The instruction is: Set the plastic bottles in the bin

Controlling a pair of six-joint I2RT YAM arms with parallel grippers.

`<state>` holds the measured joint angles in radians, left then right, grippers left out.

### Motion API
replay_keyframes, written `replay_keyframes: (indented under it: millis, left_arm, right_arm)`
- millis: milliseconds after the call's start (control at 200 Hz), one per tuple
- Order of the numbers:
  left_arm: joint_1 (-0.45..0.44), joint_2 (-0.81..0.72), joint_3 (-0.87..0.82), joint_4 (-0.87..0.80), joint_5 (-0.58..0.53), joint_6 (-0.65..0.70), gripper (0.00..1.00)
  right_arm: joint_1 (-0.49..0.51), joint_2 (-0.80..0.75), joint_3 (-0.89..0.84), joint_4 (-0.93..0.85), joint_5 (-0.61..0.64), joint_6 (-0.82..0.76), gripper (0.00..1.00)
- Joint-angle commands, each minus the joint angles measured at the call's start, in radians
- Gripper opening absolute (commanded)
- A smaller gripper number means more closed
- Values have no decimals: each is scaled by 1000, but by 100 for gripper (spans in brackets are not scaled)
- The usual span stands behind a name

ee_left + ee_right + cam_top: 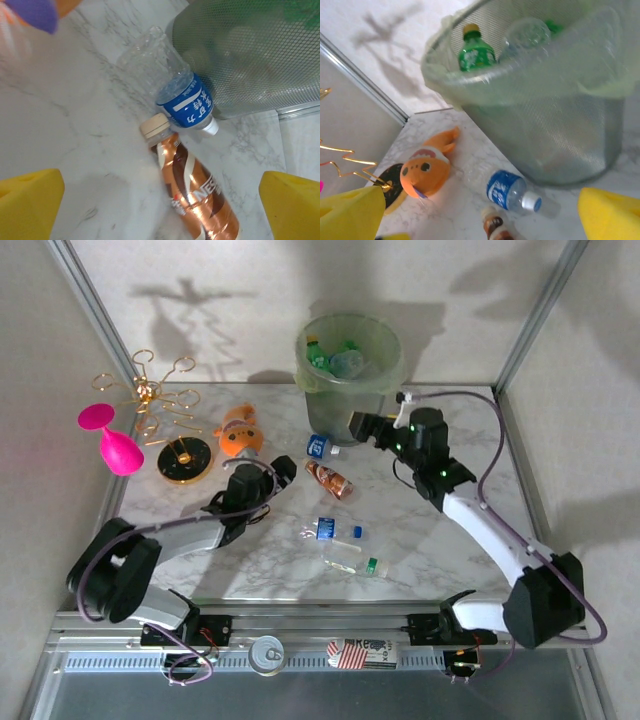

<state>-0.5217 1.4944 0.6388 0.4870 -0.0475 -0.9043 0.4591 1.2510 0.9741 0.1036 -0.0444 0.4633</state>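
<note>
In bin [555, 135]: green bottle [476, 54], clear bottle [526, 34], bag [470, 86] lining rim

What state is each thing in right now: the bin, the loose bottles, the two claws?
bin: upright, bag-lined, bottles inside.
blue-label bottle: on its side beside the bin, capped.
copper-brown bottle: on its side, capped.
blue-capped clear bottle: lying flat.
green-capped clear bottle: lying flat.
left tool: open, empty.
right tool: open, empty.
</note>
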Motion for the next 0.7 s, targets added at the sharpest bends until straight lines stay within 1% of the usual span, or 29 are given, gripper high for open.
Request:
replay_keyframes:
  millis: [0, 115, 230, 361, 486, 546, 696]
  left_arm:
    - [8, 92, 111, -38, 27, -41, 100]
    - [9, 187, 206, -59, 30, -81, 100]
    - [16, 264, 296, -111, -30, -114, 100]
    - [28, 359, 401, -155, -36, -180, 100]
    - [35, 444, 520, -277, -56, -250, 100]
    - [37, 476, 563, -303, -65, -266, 100]
    - [41, 530, 658, -410, -150, -339, 100]
  right_arm:
    - [10, -88, -97, 50, 66, 62, 99]
    - [9, -163, -211, 56, 105, 97, 99]
    - [9, -211, -283, 53, 119, 106, 99]
    - [9, -234, -333, 53, 106, 121, 99]
    - [9, -243, -378, 80, 104, 139, 99]
    - [9, -248, -391, 88, 103, 143, 99]
    - [9, -267, -415, 94, 118, 140, 99]
